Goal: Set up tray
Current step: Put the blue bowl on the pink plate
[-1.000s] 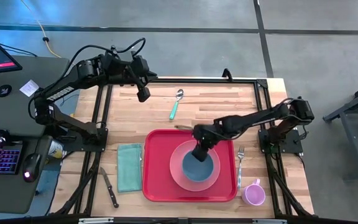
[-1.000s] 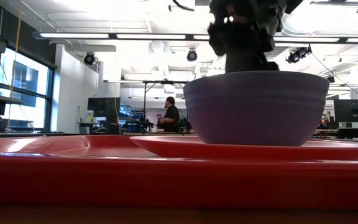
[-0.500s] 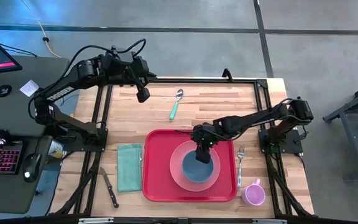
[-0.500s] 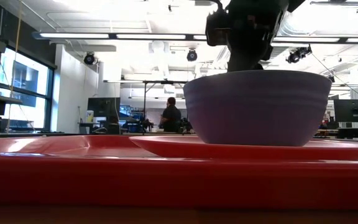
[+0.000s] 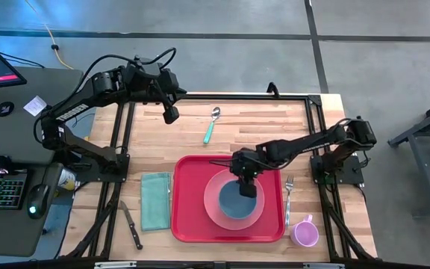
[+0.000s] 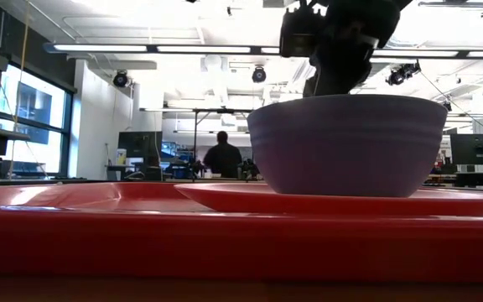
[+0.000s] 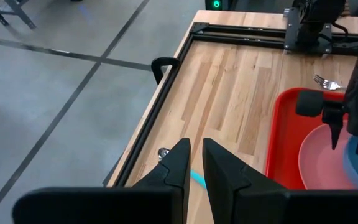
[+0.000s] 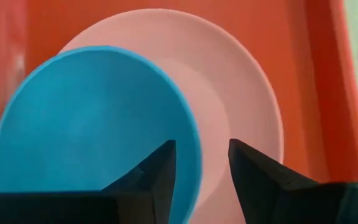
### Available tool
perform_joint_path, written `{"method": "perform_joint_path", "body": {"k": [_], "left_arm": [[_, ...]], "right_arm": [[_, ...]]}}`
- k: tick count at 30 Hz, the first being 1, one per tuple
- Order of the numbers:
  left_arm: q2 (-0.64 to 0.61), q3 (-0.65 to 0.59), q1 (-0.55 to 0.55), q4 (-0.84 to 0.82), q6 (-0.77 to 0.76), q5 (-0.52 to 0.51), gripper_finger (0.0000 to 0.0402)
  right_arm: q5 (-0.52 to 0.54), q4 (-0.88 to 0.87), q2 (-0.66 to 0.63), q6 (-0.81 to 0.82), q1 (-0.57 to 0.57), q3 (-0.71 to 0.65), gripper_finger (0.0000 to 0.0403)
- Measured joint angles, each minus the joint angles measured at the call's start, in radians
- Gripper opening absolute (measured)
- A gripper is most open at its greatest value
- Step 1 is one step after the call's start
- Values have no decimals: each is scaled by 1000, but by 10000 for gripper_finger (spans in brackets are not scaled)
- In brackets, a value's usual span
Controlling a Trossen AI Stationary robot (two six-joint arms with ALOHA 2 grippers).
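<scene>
The red tray (image 5: 189,194) lies at the table's middle near side. A pink plate (image 5: 213,211) rests flat in it, and a blue bowl (image 5: 237,208) stands upright on the plate. My right gripper (image 8: 199,146) hangs open, pointing steeply down over the bowl's far right rim (image 8: 194,134). One finger is above the bowl's hollow and the other above the plate (image 8: 247,106); I see no touch. My left gripper (image 7: 196,143) waits high over the table's far left (image 5: 172,116), its fingers shut to a narrow slit with nothing in it.
A teal-handled spoon (image 5: 211,125) lies at the far side. A fork (image 5: 289,191) lies right of the tray, with a purple mug (image 5: 304,233) near it. A teal napkin (image 5: 155,200) and a knife (image 5: 131,224) lie left of the tray. Black frame rails (image 5: 125,149) border the table.
My right gripper has rolled about its own axis while staying over the bowl's far rim. Bowl, plate and tray have kept their places.
</scene>
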Motion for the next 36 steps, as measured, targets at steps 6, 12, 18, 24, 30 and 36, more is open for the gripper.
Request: {"method": "perform_joint_path", "body": {"k": [6, 12, 18, 24, 30, 36], "left_arm": [[0, 0, 0, 0, 0, 0, 74], [0, 0, 0, -2, -1, 0, 74], [0, 0, 0, -16, -7, 0, 74], [0, 0, 0, -21, -8, 0, 74], [0, 0, 0, -21, -8, 0, 74], [0, 0, 0, -21, -8, 0, 74]], "right_arm": [[-25, -1, 0, -45, 0, 0, 132], [-26, -4, 32, -46, -5, 0, 133], [4, 67, 72, 31, -12, -2, 129], [1, 89, 72, 54, -29, -2, 116], [-6, 102, 72, 61, -31, -2, 84], [-44, 152, 72, 81, -29, -2, 74]]}}
